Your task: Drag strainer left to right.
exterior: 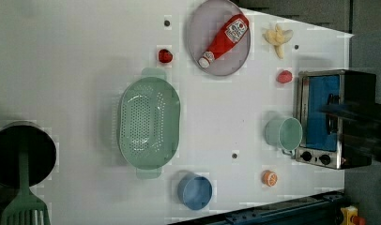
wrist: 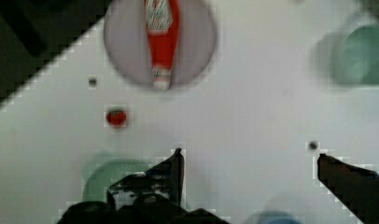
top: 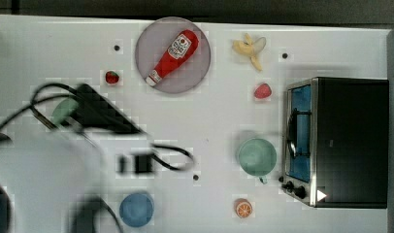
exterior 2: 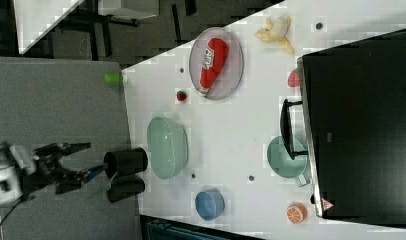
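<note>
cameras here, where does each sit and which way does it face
top view: overhead, straight down; blurred arm over the strainer.
left view: high, looking down on the table; blurred gripper at the right edge.
right view: raised, off one table end; open pincer beyond the edge.
wrist view: on the arm, facing down; pincer fingers.
All share the ketchup bottle.

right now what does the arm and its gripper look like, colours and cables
The arm is a bulky white body in the top view, with black cables looping over and beside it. The gripper is black, with two dark, tapered, pointed fingers seen in the wrist view. In the right view the gripper is an angular black assembly fixed to a white wrist section.
</note>
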Tool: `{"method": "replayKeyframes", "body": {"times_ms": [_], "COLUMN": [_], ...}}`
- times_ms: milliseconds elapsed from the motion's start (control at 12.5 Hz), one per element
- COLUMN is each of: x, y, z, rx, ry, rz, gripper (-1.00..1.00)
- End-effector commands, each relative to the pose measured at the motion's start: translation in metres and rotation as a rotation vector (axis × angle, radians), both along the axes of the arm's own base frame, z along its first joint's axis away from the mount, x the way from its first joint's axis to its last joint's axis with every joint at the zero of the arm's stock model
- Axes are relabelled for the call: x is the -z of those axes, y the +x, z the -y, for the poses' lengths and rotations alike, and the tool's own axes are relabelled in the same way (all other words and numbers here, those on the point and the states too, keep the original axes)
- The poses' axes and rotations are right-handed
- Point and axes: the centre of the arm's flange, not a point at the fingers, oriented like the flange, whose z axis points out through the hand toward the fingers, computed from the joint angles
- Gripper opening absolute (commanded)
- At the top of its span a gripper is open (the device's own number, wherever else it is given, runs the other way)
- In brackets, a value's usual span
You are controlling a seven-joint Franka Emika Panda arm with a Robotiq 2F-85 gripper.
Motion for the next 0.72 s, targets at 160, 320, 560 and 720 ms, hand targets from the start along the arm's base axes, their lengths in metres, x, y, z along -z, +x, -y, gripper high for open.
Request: {"method": "replayKeyframes", "body": {"times_ms": [160, 320, 560, 720], "x": [0.127, 0.176, 0.243, 0.284], "y": [-0.014, -0.013, -0.006, 0.000], "z": [-0.109, -0.139, -0.156, -0.156], "rx": [0.271, 0.414, 0.630, 0.739], "ry": [0.003, 0.027, 0.080, 0.112], "rz": [-0.165, -0.190, -0.233, -0.255], "gripper": [1.00, 1.00, 1.00, 1.00]}}
